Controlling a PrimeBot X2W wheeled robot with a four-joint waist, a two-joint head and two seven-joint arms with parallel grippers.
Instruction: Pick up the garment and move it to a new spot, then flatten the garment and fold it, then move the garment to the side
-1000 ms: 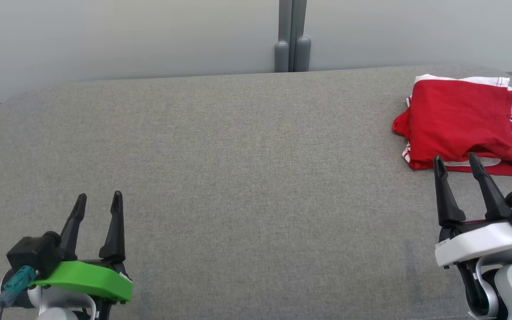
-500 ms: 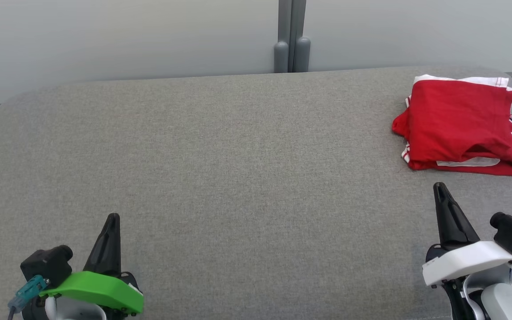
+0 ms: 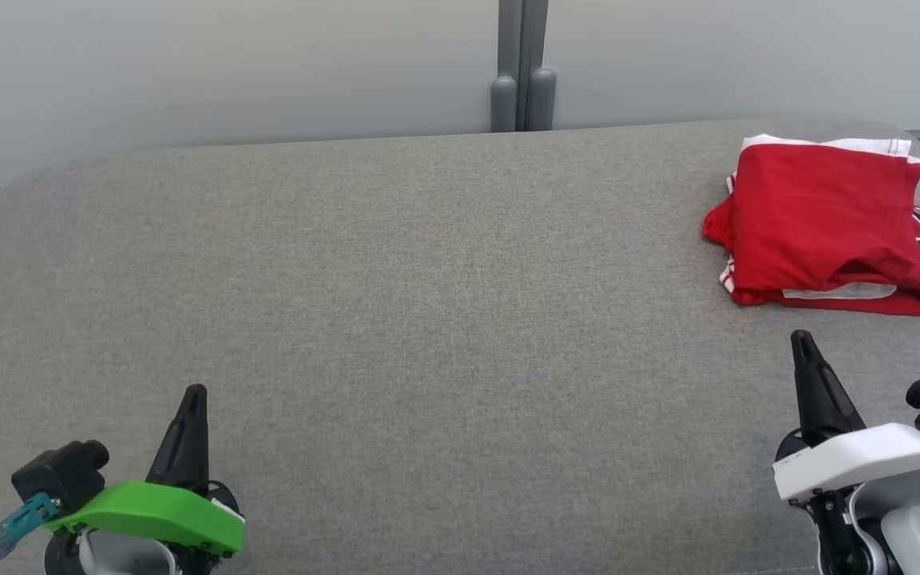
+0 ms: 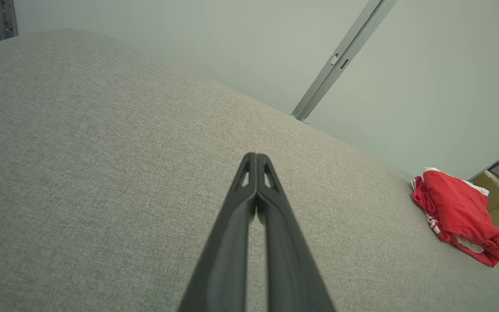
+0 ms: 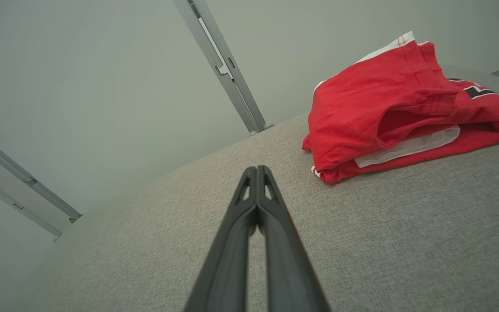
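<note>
From the head view, the folded red garment lies at the far right of the grey cloth surface, with white trim along its far edge. The left gripper sits at the lower left, well apart from it, jaws clenched on nothing. The right gripper points up just short of the garment's near edge, jaws also clenched and empty. In the left wrist view the two fingers meet at their tips above bare cloth, with the garment far off to the right, near a cardboard box. In the right wrist view the fingers press together, and the garment lies ahead to the right, not touched.
</note>
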